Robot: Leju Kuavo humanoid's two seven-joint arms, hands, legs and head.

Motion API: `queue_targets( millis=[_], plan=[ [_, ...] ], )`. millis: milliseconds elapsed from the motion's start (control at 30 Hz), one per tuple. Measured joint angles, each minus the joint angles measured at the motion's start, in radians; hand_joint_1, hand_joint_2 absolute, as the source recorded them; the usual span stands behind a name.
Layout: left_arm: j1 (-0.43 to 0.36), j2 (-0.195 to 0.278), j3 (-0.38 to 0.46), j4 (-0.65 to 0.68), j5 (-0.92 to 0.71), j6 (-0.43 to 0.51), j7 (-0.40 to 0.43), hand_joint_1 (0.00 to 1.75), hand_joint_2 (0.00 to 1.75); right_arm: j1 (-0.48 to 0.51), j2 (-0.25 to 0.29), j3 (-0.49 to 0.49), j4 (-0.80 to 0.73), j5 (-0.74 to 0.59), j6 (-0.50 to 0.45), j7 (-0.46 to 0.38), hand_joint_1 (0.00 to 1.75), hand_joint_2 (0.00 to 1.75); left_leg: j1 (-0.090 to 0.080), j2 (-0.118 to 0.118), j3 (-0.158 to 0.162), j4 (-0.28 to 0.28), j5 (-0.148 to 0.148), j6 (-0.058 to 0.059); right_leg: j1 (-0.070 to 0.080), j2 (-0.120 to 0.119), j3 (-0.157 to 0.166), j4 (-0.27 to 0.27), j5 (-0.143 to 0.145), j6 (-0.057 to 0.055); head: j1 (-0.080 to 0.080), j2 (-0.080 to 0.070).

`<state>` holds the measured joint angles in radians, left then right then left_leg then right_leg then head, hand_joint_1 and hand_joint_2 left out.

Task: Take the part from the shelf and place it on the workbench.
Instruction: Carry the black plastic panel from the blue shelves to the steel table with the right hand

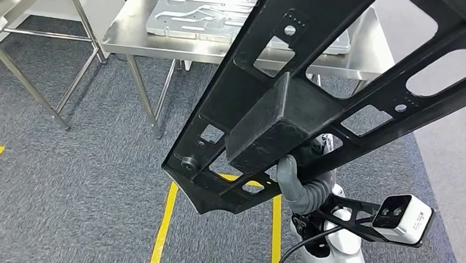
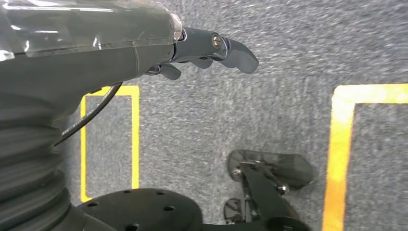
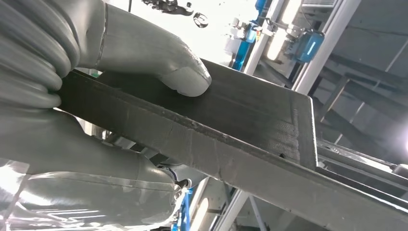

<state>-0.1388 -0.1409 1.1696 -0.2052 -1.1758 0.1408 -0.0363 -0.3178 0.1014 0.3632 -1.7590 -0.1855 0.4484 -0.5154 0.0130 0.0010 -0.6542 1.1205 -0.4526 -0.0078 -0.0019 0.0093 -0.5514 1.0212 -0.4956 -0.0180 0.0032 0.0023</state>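
Here, the right robot hand [image 1: 296, 178] grips a large black part [image 1: 297, 92], a flat frame pierced with cut-outs and carrying a raised rectangular block at its middle. The frame is held up off the grey carpeted floor [image 1: 67, 174] and tilts across the head view, reaching well beyond the hand on both sides. In the right wrist view the thick grey thumb [image 3: 178, 72] presses flat on one face of the part's block [image 3: 250, 125], with the rest of the hand closed against the opposite face. Ahead of the hand, beyond the frame's far end, stands a steel tabletop [image 1: 162, 42] bearing a silver metal tray [image 1: 196, 17]. The left robot hand [image 2: 202, 50] hangs over the carpet holding nothing, its dark fingers apart and loosely curved, with yellow floor lines [image 2: 341, 154] below it.
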Motion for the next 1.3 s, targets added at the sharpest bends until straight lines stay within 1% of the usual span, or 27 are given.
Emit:
queue_targets(
  millis=[33,67,167,200,267,333,367,400,433,467,500,533,567,633,700,733,767,833,867,900,933,1000,1067,1133,1200,1233,1300],
  plan=[
    [-0.001,0.001,0.000,0.000,0.000,0.000,0.000,0.00,1.75,0.000,0.000,0.000,0.000,0.000,0.000,0.000,1.75,1.75,-0.004,0.000,0.023,-0.051,0.015,0.007,0.001,0.001,0.004,0.000,-0.005,0.005,0.000,0.000],
    [-0.001,0.002,0.000,0.000,0.000,0.000,0.000,0.00,1.75,0.000,0.000,0.000,0.000,0.000,0.000,0.000,1.75,1.75,-0.008,0.000,0.036,-0.077,0.014,0.013,0.001,0.001,0.007,-0.001,-0.008,0.010,0.000,0.000],
    [-0.001,0.003,0.000,0.000,-0.001,-0.002,0.000,0.00,1.75,0.000,0.000,0.000,-0.001,0.000,0.000,0.000,1.75,1.75,-0.008,-0.001,0.053,-0.100,0.006,0.025,-0.001,-0.001,0.009,0.011,-0.006,0.029,-0.001,0.000],
    [-0.001,0.003,0.000,0.000,-0.001,-0.003,0.000,0.00,1.75,-0.001,-0.001,0.000,-0.001,0.000,0.000,0.000,1.75,1.75,-0.005,-0.002,0.061,-0.106,0.006,0.030,-0.002,-0.002,0.002,0.029,-0.013,0.034,0.000,0.000],
    [-0.002,0.002,0.000,0.000,-0.002,-0.005,0.000,0.00,1.75,-0.002,-0.001,0.001,-0.003,0.000,0.000,-0.001,1.75,1.75,-0.002,-0.002,0.074,-0.115,0.002,0.038,-0.005,-0.003,-0.042,0.111,-0.053,0.043,0.002,0.000],
    [-0.003,0.002,0.000,0.000,-0.003,-0.006,0.000,0.00,1.75,0.000,-0.002,0.001,-0.003,0.000,0.000,-0.002,1.75,1.75,-0.002,-0.002,0.081,-0.115,-0.005,0.042,-0.009,-0.004,-0.122,0.232,-0.099,0.052,0.004,0.000],
    [-0.002,0.002,0.000,0.000,-0.003,-0.007,0.000,0.00,1.75,0.002,-0.003,0.001,-0.003,0.000,0.000,-0.002,1.75,1.75,-0.002,-0.002,0.087,-0.115,-0.011,0.041,-0.012,-0.004,-0.152,0.267,-0.102,0.055,0.004,0.000],
    [-0.001,0.001,0.000,0.000,-0.004,-0.007,0.000,0.00,1.75,0.004,-0.004,0.001,-0.003,0.000,-0.001,-0.002,1.75,1.75,-0.001,-0.003,0.093,-0.115,-0.016,0.040,-0.015,-0.004,-0.167,0.270,-0.086,0.058,0.004,0.000],
    [0.000,0.000,0.000,0.000,-0.004,-0.007,0.000,0.00,1.75,0.004,-0.005,0.001,-0.003,0.000,-0.001,-0.002,1.75,1.75,-0.001,-0.003,0.103,-0.115,-0.023,0.038,-0.018,-0.005,-0.160,0.232,-0.047,0.060,0.004,0.000],
    [0.001,-0.001,0.000,0.000,-0.004,-0.007,0.000,0.00,1.75,0.004,-0.005,0.001,-0.003,0.000,-0.001,-0.002,1.75,1.75,0.000,-0.004,0.113,-0.115,-0.031,0.034,-0.020,-0.007,-0.138,0.166,0.004,0.060,0.004,0.000],
    [0.001,-0.002,0.000,0.000,-0.004,-0.007,0.000,0.00,1.75,0.004,-0.006,0.001,-0.003,0.000,-0.001,-0.002,1.75,1.75,0.001,-0.004,0.122,-0.114,-0.038,0.029,-0.021,-0.009,-0.117,0.101,0.040,0.059,0.003,0.000],
    [0.000,-0.002,0.000,0.000,-0.004,-0.007,0.000,0.00,1.75,0.004,-0.006,0.001,-0.003,0.000,-0.001,-0.002,1.75,1.75,0.001,-0.004,0.127,-0.114,-0.045,0.023,-0.018,-0.011,-0.099,0.049,0.060,0.054,0.003,0.000],
    [0.000,-0.002,0.000,0.000,-0.004,-0.007,0.000,0.00,1.75,0.004,-0.007,0.002,-0.003,0.000,-0.001,-0.002,1.75,1.75,0.000,-0.004,0.130,-0.115,-0.051,0.016,-0.015,-0.012,-0.090,0.018,0.069,0.047,0.003,0.000],
    [0.000,-0.002,0.000,0.000,-0.004,-0.007,0.000,0.00,1.75,0.004,-0.008,0.002,-0.003,0.000,-0.001,-0.001,1.75,1.75,-0.001,-0.003,0.135,-0.113,-0.055,0.002,-0.010,-0.011,-0.086,0.007,0.060,0.031,0.003,0.000],
    [0.000,-0.002,0.000,0.000,-0.004,-0.007,0.000,0.00,1.75,0.003,-0.009,0.001,-0.004,0.000,-0.001,-0.002,1.75,1.75,0.000,-0.002,0.138,-0.094,-0.063,-0.009,-0.012,-0.009,-0.069,0.001,0.058,0.016,0.002,0.000],
    [-0.001,-0.002,0.000,0.000,-0.004,-0.007,0.000,0.00,1.75,0.001,-0.009,0.001,-0.004,0.000,-0.001,-0.002,1.75,1.75,0.002,-0.002,0.125,-0.063,-0.075,-0.012,-0.014,-0.009,-0.059,-0.002,0.054,0.009,0.001,0.000],
    [-0.002,-0.002,0.000,0.000,-0.004,-0.007,0.000,0.00,1.75,0.000,-0.009,0.001,-0.005,0.000,-0.001,-0.003,1.75,1.75,0.003,-0.002,0.098,-0.011,-0.094,-0.015,-0.014,-0.009,-0.050,-0.004,0.050,0.004,-0.001,0.000],
    [-0.001,-0.002,0.000,0.000,-0.004,-0.007,0.000,0.00,1.75,-0.001,-0.009,0.002,-0.005,0.000,0.000,-0.003,1.75,1.75,0.004,-0.002,0.017,0.121,-0.143,-0.019,-0.011,-0.009,-0.039,-0.004,0.037,-0.004,-0.003,0.000],
    [0.001,-0.002,0.000,0.000,-0.004,-0.007,0.000,0.00,1.75,0.000,-0.009,0.002,-0.005,0.000,-0.001,-0.003,1.75,1.75,0.004,-0.002,-0.017,0.164,-0.155,-0.020,-0.009,-0.007,-0.032,-0.004,0.030,-0.005,-0.003,0.000],
    [0.004,-0.002,0.000,0.000,-0.004,-0.006,0.000,0.00,1.75,0.001,-0.009,0.002,-0.005,0.000,-0.001,-0.003,1.75,1.75,0.004,-0.002,-0.037,0.174,-0.145,-0.019,-0.007,-0.005,-0.022,-0.003,0.023,-0.005,-0.003,0.000],
    [0.005,-0.002,0.000,0.000,-0.004,-0.006,0.000,0.00,1.75,0.001,-0.009,0.002,-0.005,0.000,-0.001,-0.003,1.75,1.75,0.003,-0.002,-0.038,0.146,-0.114,-0.016,-0.005,-0.003,-0.011,-0.002,0.015,-0.005,-0.003,0.000],
    [0.006,-0.001,0.000,0.000,-0.004,-0.004,0.000,0.00,1.75,0.001,-0.009,0.002,-0.004,0.000,-0.001,-0.004,1.75,1.75,0.000,-0.002,-0.004,0.021,-0.019,-0.004,-0.003,-0.001,0.013,-0.002,-0.003,-0.002,-0.002,0.000],
    [0.006,0.000,0.000,0.000,-0.004,-0.002,0.000,0.00,1.75,0.000,-0.010,0.002,-0.004,0.000,0.000,-0.006,1.75,1.75,-0.009,-0.002,0.021,-0.070,0.022,0.008,-0.002,-0.001,0.025,-0.004,-0.016,0.006,-0.002,0.000],
    [0.006,0.001,0.000,0.000,-0.004,-0.001,0.000,0.00,1.75,0.000,-0.010,0.002,-0.004,0.000,0.000,-0.006,1.75,1.75,-0.014,-0.003,0.026,-0.091,0.019,0.016,-0.002,0.000,0.029,-0.003,-0.019,0.019,-0.003,0.000],
    [0.007,0.000,0.000,0.000,-0.003,0.000,0.000,0.00,1.75,0.000,-0.010,0.003,-0.004,0.000,0.000,-0.006,1.75,1.75,-0.009,-0.005,0.042,-0.102,0.022,0.026,-0.001,-0.001,0.031,0.012,-0.024,0.029,-0.005,0.000],
    [0.006,0.000,0.000,0.000,-0.003,0.001,0.000,0.00,1.75,-0.002,-0.010,0.003,-0.005,0.000,0.000,-0.006,1.75,1.75,-0.006,-0.006,0.051,-0.107,0.021,0.031,-0.002,-0.002,0.020,0.038,-0.034,0.033,-0.004,0.000],
    [0.003,0.000,0.000,0.000,-0.003,0.001,0.000,0.00,1.75,-0.005,-0.011,0.003,-0.006,-0.001,0.000,-0.007,1.75,1.75,-0.004,-0.006,0.066,-0.114,0.015,0.038,-0.006,-0.003,-0.038,0.145,-0.076,0.042,-0.001,0.000]
  ],
)
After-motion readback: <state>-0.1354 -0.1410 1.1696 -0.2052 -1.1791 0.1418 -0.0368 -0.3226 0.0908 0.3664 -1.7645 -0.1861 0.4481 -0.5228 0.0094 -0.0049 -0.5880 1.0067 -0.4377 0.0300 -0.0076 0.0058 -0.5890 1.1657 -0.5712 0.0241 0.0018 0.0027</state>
